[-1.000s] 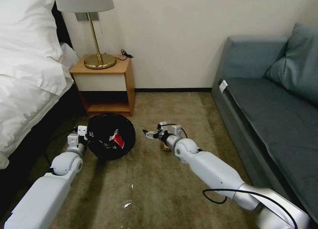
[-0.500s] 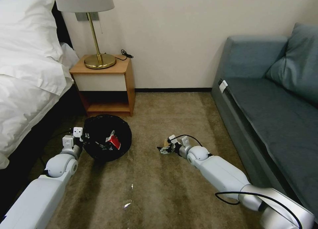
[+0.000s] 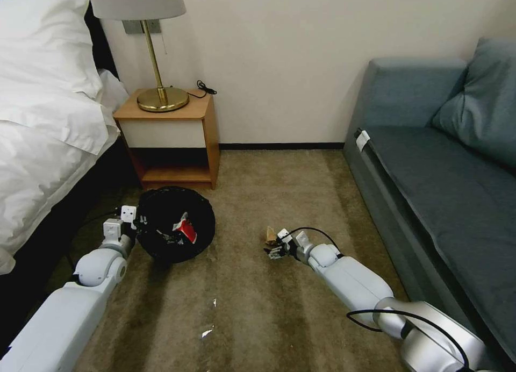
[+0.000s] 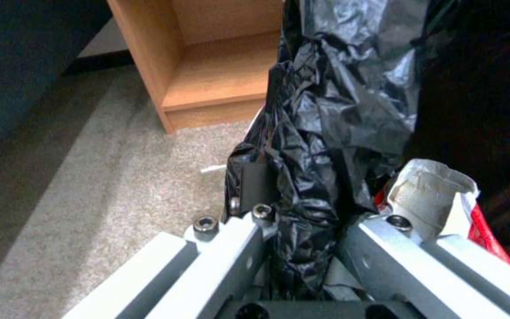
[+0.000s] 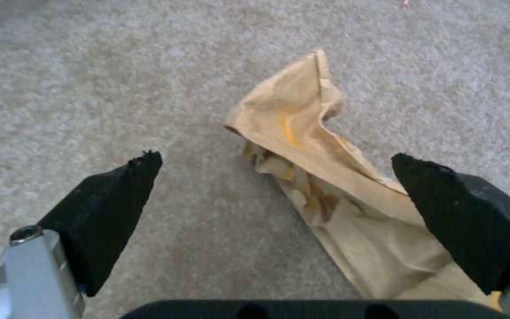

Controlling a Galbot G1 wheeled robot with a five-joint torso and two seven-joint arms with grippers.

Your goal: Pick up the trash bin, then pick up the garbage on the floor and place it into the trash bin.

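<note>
Head view, carpeted floor, near to far: scattered white scraps near the front edge. Right pincer low at mid-floor, jaws spread wide, black pads either side of the crumpled brown paper, which lies flat on the carpet, not gripped. Left pincer clamped on the rim of the trash bin, black liner pinched between its jaws; bin sits toward the floor's left side, red-and-white packet inside. Behind the bin: wooden nightstand with brass lamp, against the wall.
</note>
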